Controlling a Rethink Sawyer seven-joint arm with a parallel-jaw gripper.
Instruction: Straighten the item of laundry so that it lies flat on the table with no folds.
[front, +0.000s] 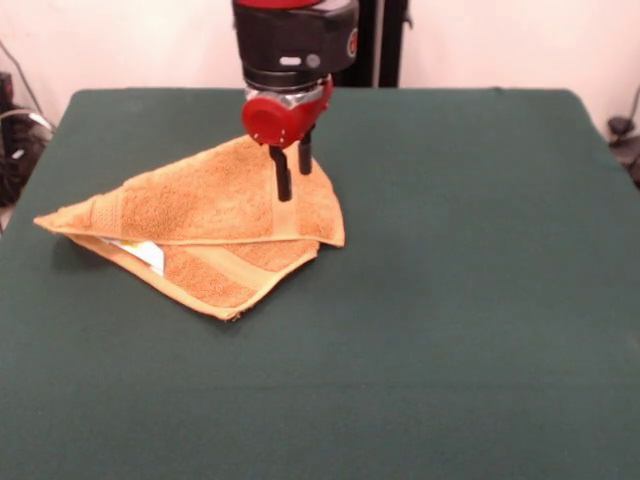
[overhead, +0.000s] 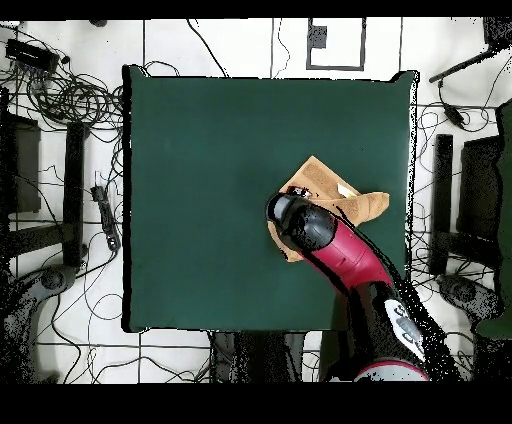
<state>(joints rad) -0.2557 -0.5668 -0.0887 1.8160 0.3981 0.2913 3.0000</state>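
The item of laundry (front: 205, 215), a golden-orange terry towel, lies on the left half of the green table (front: 450, 320). It is folded over itself into a rough triangle. A lower layer sticks out along the near edge, and a white tag (front: 140, 254) shows at its left. My gripper (front: 295, 185) hangs over the towel's far right part. Its two black fingers (front: 283, 178) point down, slightly apart and holding nothing, and I cannot tell if the tips touch the cloth. In the overhead view the arm (overhead: 335, 245) hides the gripper and part of the towel (overhead: 330, 188), which lies right of the table's (overhead: 200, 180) middle.
Bare green cloth surrounds the towel on every side, widest to the right in the front view. Cables (overhead: 75, 95) and dark stands (overhead: 72, 190) lie on the floor around the table's edges.
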